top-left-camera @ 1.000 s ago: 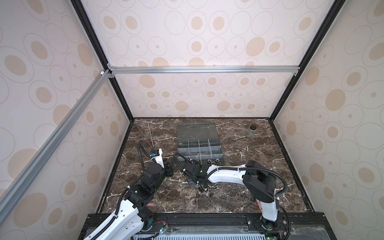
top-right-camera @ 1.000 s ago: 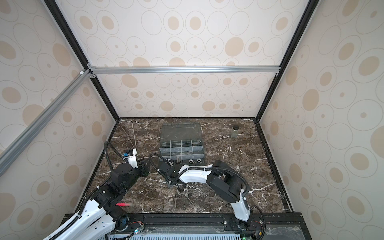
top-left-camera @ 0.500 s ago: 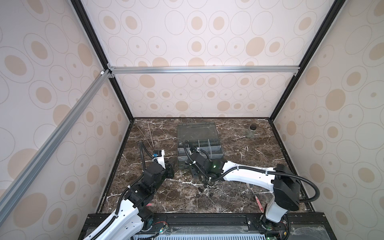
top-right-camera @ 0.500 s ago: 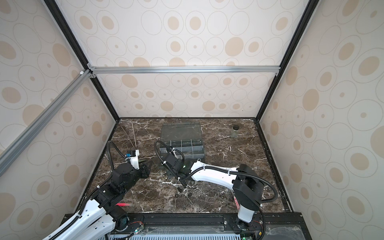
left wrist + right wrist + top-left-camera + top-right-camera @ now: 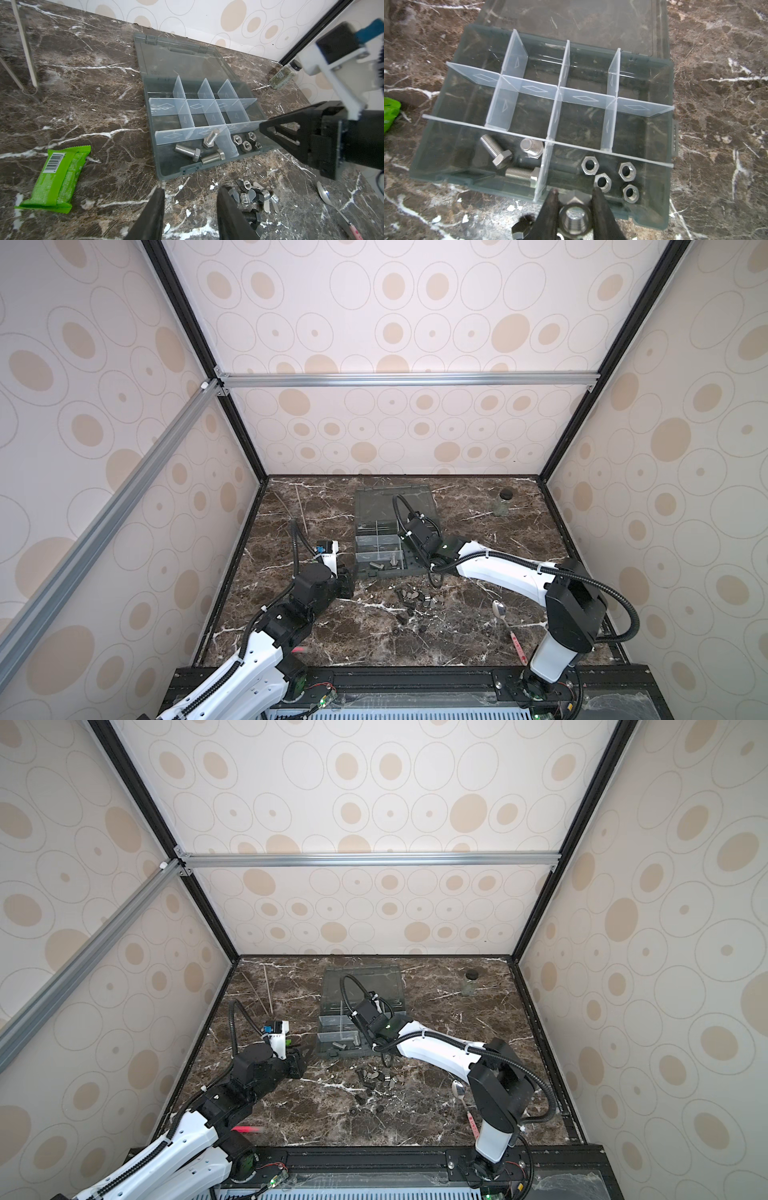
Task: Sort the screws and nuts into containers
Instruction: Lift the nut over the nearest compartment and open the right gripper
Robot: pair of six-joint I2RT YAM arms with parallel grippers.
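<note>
Nut [image 5: 575, 220] clamped in right gripper [image 5: 574, 191], jaws closed on it, threaded hole facing the wrist camera. Sweep from left in both top views: thin sticks [image 5: 301, 510] far left, unrelated. Green snack bar [image 5: 56, 178] on the marble, unrelated. Left gripper [image 5: 191, 189] spread apart, nothing between, hovering low with one finger just beside loose pile [image 5: 249, 195] of wing nuts, nuts and a dark bolt, so probably the nearer arm for that pile. Organizer box [image 5: 446, 177] next, lid [image 5: 182, 60] flat open behind. Near row, two cells: screw compartment [image 5: 456, 149] on the left with three screws [image 5: 496, 151] at mixed angles, nut compartment [image 5: 652, 176] on the right with four nuts [image 5: 589, 165] lying flat. Remaining cells bare. Key relation: clamped piece above the near wall, just on the nut side of the divider [image 5: 544, 172], with the correct cell on that same side. Probably calls for a little forward reach before release, otherwise a likely bounce off the wall onto the marble. Farther right: spoon [image 5: 498, 610] near the right arm, small jar [image 5: 503, 504] at the back, both irrelevant.
</note>
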